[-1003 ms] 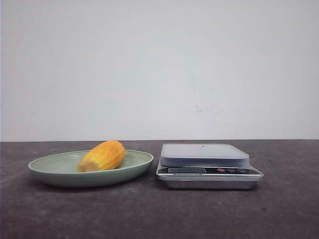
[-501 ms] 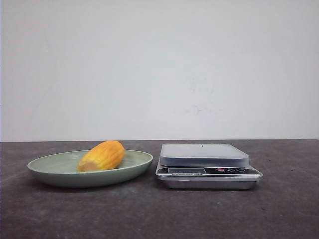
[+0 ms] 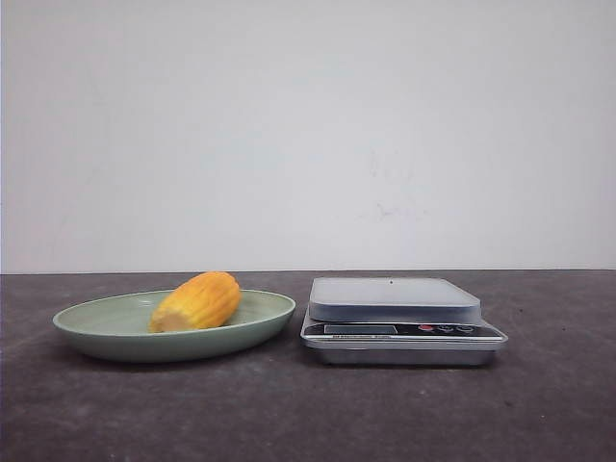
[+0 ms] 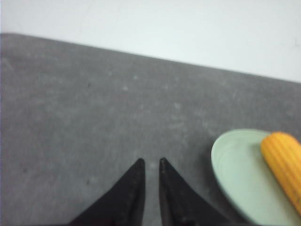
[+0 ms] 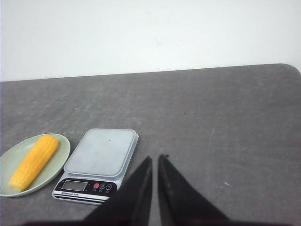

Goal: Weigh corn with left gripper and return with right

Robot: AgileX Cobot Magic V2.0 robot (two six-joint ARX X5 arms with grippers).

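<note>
The yellow-orange corn [image 3: 197,300] lies on its side in a pale green plate [image 3: 115,332] at the left of the dark table. It also shows in the left wrist view [image 4: 284,165] and the right wrist view [image 5: 34,161]. A silver kitchen scale [image 3: 397,318] stands right of the plate with nothing on its platform [image 5: 101,151]. My left gripper [image 4: 151,163] is shut and empty, over bare table beside the plate [image 4: 240,179]. My right gripper [image 5: 155,158] is shut and empty, over the table beside the scale. Neither gripper shows in the front view.
A plain white wall stands behind the table's far edge. The table's rounded far corner [image 5: 291,68] shows in the right wrist view.
</note>
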